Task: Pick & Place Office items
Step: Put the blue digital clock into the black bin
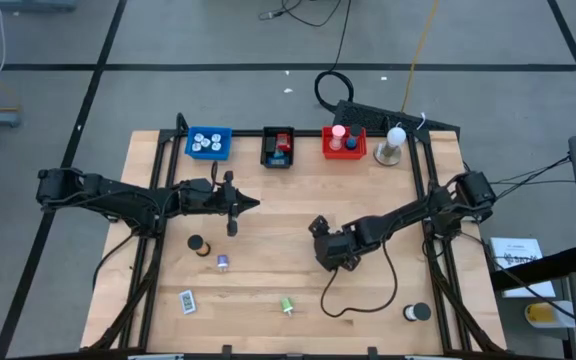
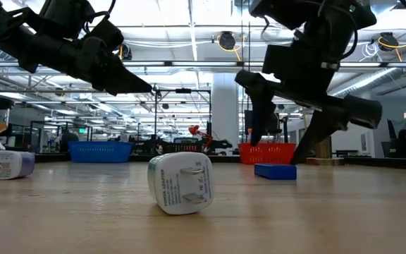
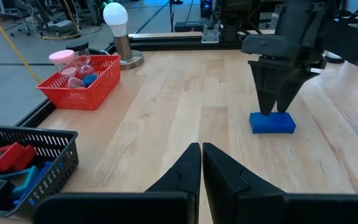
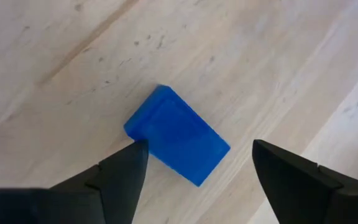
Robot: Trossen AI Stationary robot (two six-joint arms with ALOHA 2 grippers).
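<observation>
A small flat blue block (image 4: 178,135) lies on the wooden table right of centre, also seen in the low view (image 2: 275,171) and the left wrist view (image 3: 272,122). My right gripper (image 4: 197,147) hangs open just over it, slanting down, with the block between its fingers and nearer one of them. My left gripper (image 1: 256,204) is shut with nothing in it, held above the table's left middle and pointing toward the right. Other office items lie loose near the front: a white plug adapter (image 2: 182,182), a black cylinder (image 1: 197,243), a purple-and-silver one (image 1: 223,262) and a white-and-teal rectangle (image 1: 187,300). My right gripper stands open over the blue block, coming from above at a slant. One fingertip (image 4: 135,155) sits right at the block's corner (image 4: 143,132); I cannot tell whether it touches. The block lies flat on the table.
Along the far edge stand a blue tray (image 1: 208,142), a black tray (image 1: 279,147), a red tray (image 1: 344,142) and a white ball-topped stand (image 1: 395,145). A black cable (image 1: 368,295) loops on the table near the right arm. Another black cylinder (image 1: 418,312) lies front right.
</observation>
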